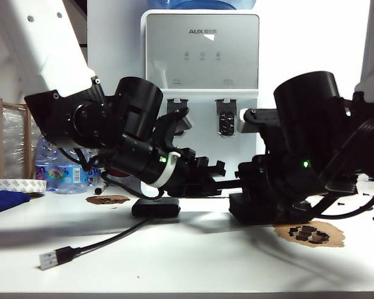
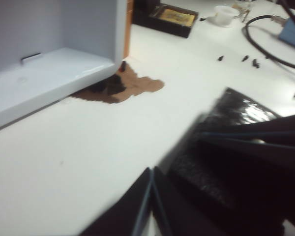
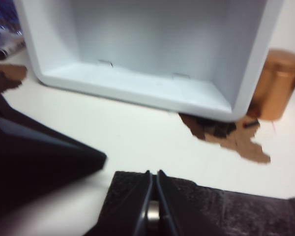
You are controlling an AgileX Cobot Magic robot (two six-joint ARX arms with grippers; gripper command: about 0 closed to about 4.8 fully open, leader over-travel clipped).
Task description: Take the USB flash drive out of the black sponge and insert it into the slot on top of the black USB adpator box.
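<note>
Risk: right pincer (image 3: 154,206) pinched shut on USB flash drive (image 3: 152,212) in black sponge (image 3: 226,211), thin grip, may slip; left pincer (image 2: 151,206) closed, empty, beside the sponge.

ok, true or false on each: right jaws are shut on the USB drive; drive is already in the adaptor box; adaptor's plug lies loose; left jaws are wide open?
1. The right gripper has its jaws shut on the USB flash drive at the black sponge. True.
2. The drive sits in the black USB adaptor box. False: it is at the sponge, between the right jaws.
3. The adaptor's silver USB plug lies loose on the table. True.
4. The left gripper has its jaws wide open. False: they are together, beside the sponge.
</note>
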